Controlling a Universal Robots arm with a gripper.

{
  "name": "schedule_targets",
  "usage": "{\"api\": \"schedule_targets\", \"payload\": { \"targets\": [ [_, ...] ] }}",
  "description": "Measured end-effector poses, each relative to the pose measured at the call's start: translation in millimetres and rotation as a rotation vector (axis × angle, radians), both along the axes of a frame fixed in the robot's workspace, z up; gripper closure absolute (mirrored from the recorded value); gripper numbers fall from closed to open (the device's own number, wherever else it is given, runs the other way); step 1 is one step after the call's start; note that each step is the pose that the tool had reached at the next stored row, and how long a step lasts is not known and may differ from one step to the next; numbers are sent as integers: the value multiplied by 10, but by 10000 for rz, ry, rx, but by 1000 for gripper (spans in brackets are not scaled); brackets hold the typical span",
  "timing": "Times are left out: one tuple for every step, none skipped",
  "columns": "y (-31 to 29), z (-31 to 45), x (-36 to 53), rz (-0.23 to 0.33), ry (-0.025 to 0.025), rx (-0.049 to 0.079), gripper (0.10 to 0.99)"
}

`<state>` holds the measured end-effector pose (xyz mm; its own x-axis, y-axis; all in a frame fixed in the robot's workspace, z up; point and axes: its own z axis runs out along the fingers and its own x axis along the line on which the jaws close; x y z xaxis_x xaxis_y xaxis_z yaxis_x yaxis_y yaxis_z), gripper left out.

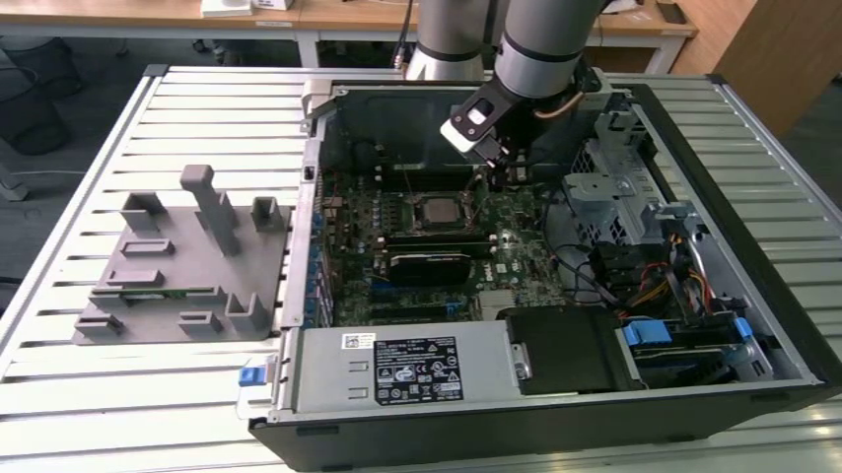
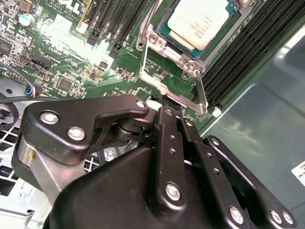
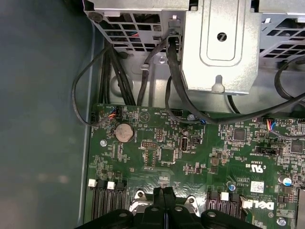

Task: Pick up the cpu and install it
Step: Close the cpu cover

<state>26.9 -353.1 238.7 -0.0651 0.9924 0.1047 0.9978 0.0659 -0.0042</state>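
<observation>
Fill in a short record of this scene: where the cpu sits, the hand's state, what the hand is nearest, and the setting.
cpu: seated on the motherboard, silvery top uncovered
metal frame: swung off the cpu, beside it
hand: shut, not holding the cpu
hand nearest: the metal frame's edge
setting: open computer case on a slatted table; grey fixture at the exterior view's left

cpu [image 2: 197, 21]: matt silvery-white metal lid, green rim | socket frame [image 2: 164, 71]: bright bare metal | motherboard [image 3: 190, 157]: glossy green board | gripper [image 2: 167, 109]: matt black, shiny screw heads | drive cage [image 3: 219, 43]: dull grey sheet metal | cables [image 3: 170, 62]: smooth black sheathing | case wall [image 3: 43, 119]: smooth dark metal, faint sheen | fixture [image 1: 177, 266]: matt grey plastic | surface [image 1: 79, 394]: pale ribbed metal
</observation>
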Motion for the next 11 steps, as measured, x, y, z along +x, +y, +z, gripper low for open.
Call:
{"api": "schedule_targets", "payload": {
  "targets": [
    [0,0,-1,1,0,0,980],
    [0,0,-3,0,0,-1,980],
    [0,-1,-5,0,0,0,980],
    [0,-1,-8,-1,-1,0,980],
    [0,-2,-10,0,-1,1,980],
    [0,-2,-13,0,-1,1,980],
    [0,-2,-15,0,-1,1,980],
    [0,-2,-17,0,-1,1,980],
    [0,-2,-20,0,-1,1,980],
    [0,-3,-24,0,-1,2,980],
    [0,-3,-27,0,-1,2,980]
  ]
}}
